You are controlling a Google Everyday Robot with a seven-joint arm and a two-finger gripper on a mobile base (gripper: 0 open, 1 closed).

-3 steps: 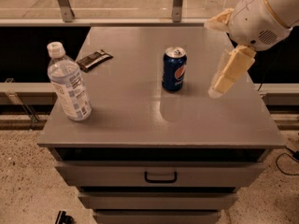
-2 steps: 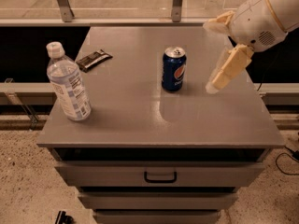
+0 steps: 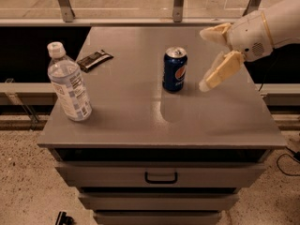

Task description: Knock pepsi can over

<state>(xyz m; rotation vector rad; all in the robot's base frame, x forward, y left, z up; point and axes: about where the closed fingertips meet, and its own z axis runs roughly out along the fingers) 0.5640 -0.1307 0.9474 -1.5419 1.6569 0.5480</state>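
The pepsi can (image 3: 175, 70) is dark blue with a round red-white-blue logo and a silver top. It stands upright near the middle of the grey cabinet top (image 3: 215, 121). My gripper (image 3: 203, 60) comes in from the right on a white arm and hangs just right of the can, apart from it. Its two cream fingers (image 3: 221, 70) are spread open with nothing between them, one high at the can's top level and one nearer the front, well above the table.
A clear plastic water bottle (image 3: 69, 83) stands at the front left. A flat dark snack-bar wrapper (image 3: 94, 60) lies behind it at the back left. A metal railing (image 3: 178, 3) runs behind the cabinet, which has drawers (image 3: 161, 175) in front.
My gripper has moved left toward the can, and the gap to it is smaller. The can, bottle and wrapper have not moved.
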